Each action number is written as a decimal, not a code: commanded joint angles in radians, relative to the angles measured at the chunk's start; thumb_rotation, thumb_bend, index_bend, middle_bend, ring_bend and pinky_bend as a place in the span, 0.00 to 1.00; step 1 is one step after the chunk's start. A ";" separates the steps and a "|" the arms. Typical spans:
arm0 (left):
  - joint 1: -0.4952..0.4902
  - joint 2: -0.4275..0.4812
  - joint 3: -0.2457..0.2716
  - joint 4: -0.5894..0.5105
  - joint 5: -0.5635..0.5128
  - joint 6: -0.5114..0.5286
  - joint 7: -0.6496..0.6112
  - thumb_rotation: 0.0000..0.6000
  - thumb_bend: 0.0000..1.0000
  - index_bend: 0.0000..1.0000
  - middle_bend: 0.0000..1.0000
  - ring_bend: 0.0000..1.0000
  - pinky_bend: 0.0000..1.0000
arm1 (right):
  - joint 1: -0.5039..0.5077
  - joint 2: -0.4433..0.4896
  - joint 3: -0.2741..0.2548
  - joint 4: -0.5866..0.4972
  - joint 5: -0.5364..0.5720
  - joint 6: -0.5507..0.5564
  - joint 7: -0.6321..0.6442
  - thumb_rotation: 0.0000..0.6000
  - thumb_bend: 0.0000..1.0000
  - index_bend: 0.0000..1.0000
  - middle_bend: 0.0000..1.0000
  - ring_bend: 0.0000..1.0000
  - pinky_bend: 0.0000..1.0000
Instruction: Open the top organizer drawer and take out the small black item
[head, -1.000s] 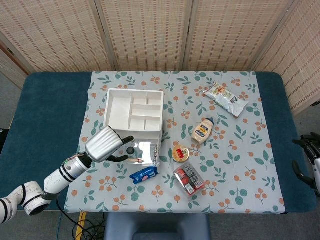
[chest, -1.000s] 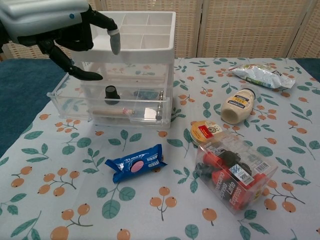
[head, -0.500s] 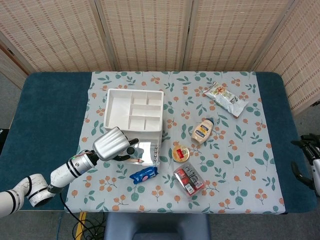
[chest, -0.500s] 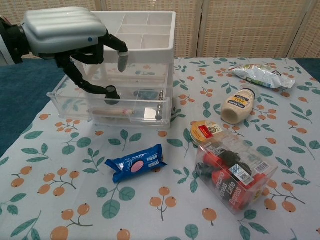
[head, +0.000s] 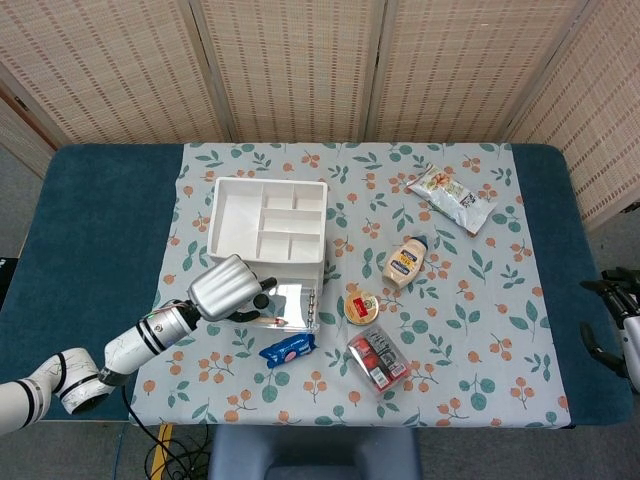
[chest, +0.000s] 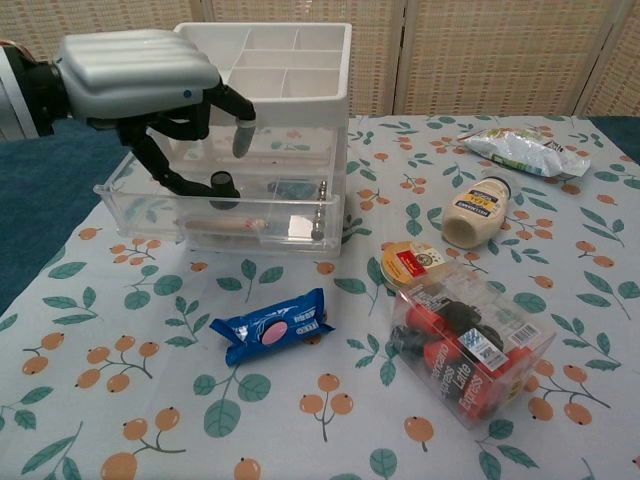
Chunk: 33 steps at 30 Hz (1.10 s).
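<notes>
- Left hand (chest: 140, 75) hovers over the open top drawer (chest: 215, 210) of the white organizer (chest: 290, 70), fingers spread, one fingertip seemingly touching the small black item (chest: 223, 188) inside; no grip visible
- Blue snack packet (chest: 272, 326) lies just before the drawer
- A clear box (chest: 465, 345) reads "Latte Express"
- Right hand (head: 620, 320): state unclear

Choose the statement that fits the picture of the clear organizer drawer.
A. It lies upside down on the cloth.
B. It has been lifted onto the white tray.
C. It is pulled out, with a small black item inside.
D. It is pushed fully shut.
C: the drawer sticks out in front of the organizer, and the small black item stands inside it, with the left robot hand reaching in over it.
</notes>
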 joint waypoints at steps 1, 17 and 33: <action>-0.002 -0.008 0.005 0.009 0.005 0.006 0.004 1.00 0.20 0.46 1.00 1.00 1.00 | 0.001 -0.002 0.000 0.002 0.001 -0.001 0.002 1.00 0.43 0.23 0.30 0.15 0.24; -0.013 -0.030 0.023 0.040 -0.012 0.000 -0.001 1.00 0.28 0.47 1.00 1.00 1.00 | 0.004 -0.010 0.002 0.009 0.006 -0.007 0.002 1.00 0.43 0.23 0.30 0.15 0.24; -0.017 -0.044 0.036 0.062 -0.025 0.002 -0.014 1.00 0.34 0.49 1.00 1.00 1.00 | 0.003 -0.011 0.002 0.009 0.011 -0.009 0.001 1.00 0.43 0.23 0.30 0.15 0.24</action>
